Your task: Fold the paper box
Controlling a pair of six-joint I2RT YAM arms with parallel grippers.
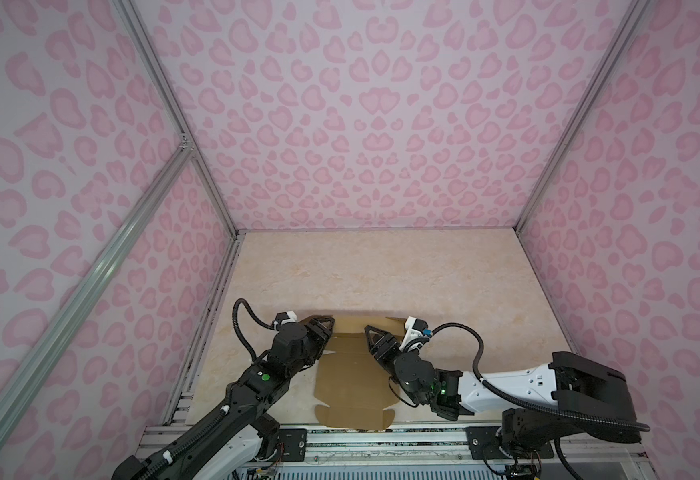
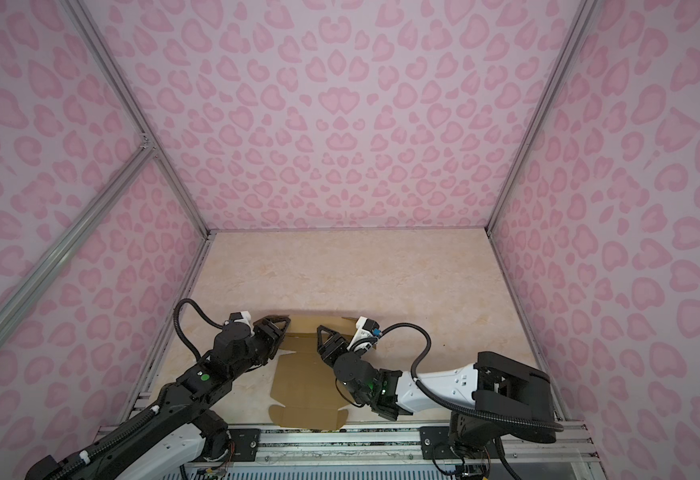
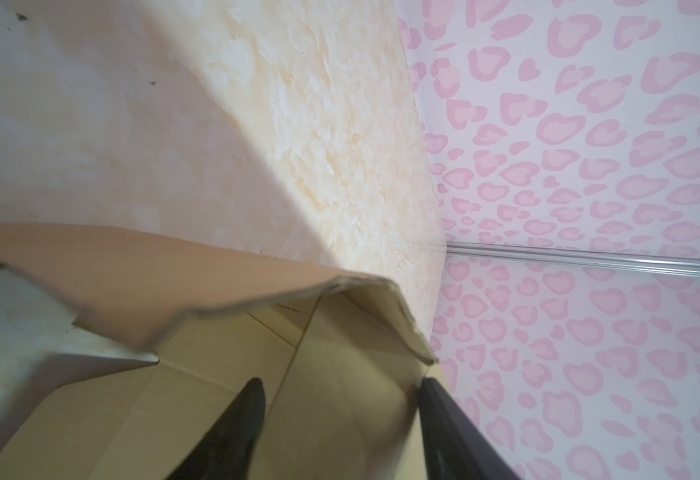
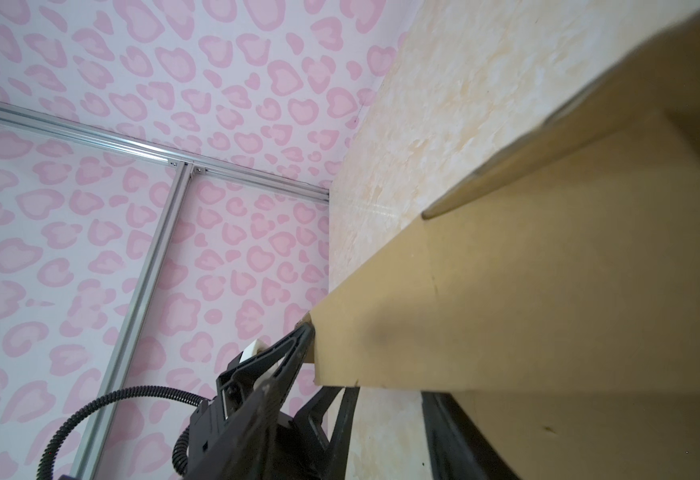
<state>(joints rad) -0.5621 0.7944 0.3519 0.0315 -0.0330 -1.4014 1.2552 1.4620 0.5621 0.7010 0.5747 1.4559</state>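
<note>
The left gripper stood with its jaws apart astride a raised flap of the paper box. The right gripper reached over the far part; its jaws were part open. The box lay mostly flat, brown and unprinted, near the table's front edge, its far end hidden by both arms.

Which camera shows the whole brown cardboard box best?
A top view: the flat brown kraft cardboard box lies nearly whole between both arms on the table. Both wrist views show only raised flaps, close and partly blurred.
</note>
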